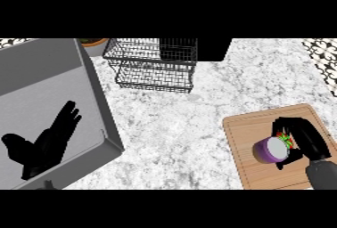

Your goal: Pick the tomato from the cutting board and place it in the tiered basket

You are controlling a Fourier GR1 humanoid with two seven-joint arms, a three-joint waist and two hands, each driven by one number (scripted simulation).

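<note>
A tomato (284,139) shows as a small red and green patch on the wooden cutting board (245,132) at the lower right. My right hand (306,139) lies over it with fingers and thumb curled round it, hiding most of it. A purple round object with a pale top (269,150) sits right against the tomato, on its left. The black wire tiered basket (155,63) stands at the back of the counter, well to the left of the board. My left hand (46,144) rests open over the grey sink, fingers up.
A grey sink basin (92,95) fills the left side. A potted plant (92,42) and a black block (214,49) stand at the back beside the basket. Marble counter (178,129) lies between board and basket.
</note>
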